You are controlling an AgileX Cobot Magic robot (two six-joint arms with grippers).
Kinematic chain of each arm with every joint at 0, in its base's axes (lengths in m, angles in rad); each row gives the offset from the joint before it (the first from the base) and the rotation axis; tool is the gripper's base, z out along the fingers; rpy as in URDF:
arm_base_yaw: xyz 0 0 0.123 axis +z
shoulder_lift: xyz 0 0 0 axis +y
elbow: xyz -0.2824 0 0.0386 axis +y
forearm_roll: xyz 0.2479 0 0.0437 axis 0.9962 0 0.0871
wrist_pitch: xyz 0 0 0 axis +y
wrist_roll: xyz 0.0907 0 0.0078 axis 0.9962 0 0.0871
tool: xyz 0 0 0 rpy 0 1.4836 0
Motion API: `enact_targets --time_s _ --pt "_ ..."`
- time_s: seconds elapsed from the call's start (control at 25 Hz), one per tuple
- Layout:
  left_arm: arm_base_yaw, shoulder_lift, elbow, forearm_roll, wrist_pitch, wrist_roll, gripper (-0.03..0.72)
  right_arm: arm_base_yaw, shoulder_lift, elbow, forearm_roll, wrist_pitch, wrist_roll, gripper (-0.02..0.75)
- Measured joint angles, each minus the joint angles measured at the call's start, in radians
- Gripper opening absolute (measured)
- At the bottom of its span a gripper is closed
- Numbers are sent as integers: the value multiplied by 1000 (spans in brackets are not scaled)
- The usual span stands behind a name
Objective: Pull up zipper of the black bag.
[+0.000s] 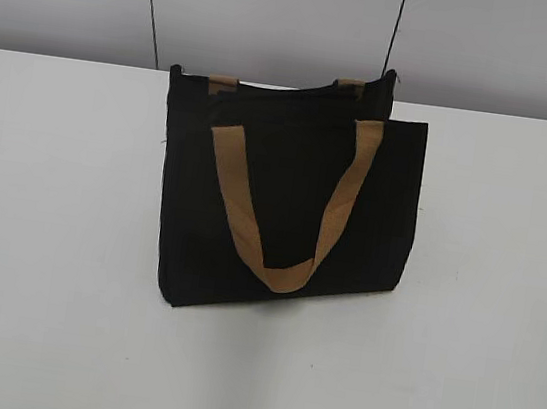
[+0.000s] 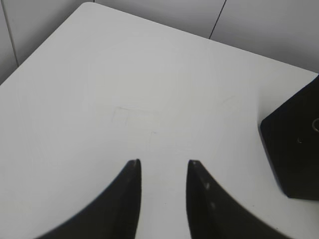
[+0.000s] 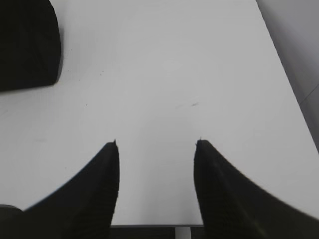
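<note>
The black bag (image 1: 289,202) stands upright in the middle of the white table (image 1: 47,235) in the exterior view, with one tan handle (image 1: 293,207) hanging down its front and a second behind. The zipper runs along its top rim (image 1: 288,91); the pull does not show. A corner of the bag shows at the right edge of the left wrist view (image 2: 294,144) and at the top left of the right wrist view (image 3: 27,45). My left gripper (image 2: 163,162) is open and empty over bare table. My right gripper (image 3: 157,142) is open and empty near the table's edge. Neither gripper shows in the exterior view.
A grey panelled wall (image 1: 278,14) stands behind the table. The table's rounded far corner shows in the left wrist view (image 2: 89,5). The table's near edge and a leg show in the right wrist view (image 3: 182,230).
</note>
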Motion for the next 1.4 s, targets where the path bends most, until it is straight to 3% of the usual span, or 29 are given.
enact_targets --time_s 0.72,0.92,1.08,1.4 --pt "0 0 0 -2 0 1 237 0 0 0 0 0 0 383" --pt "0 68 -7 -36 -28 109 237 0 0 0 0 0 0 383" --pt "0 146 -22 -78 -179 223 239 0 0 0 0 0 0 383" --pt "-50 325 -22 -106 -498 301 241 0 0 0 0 0 0 383"
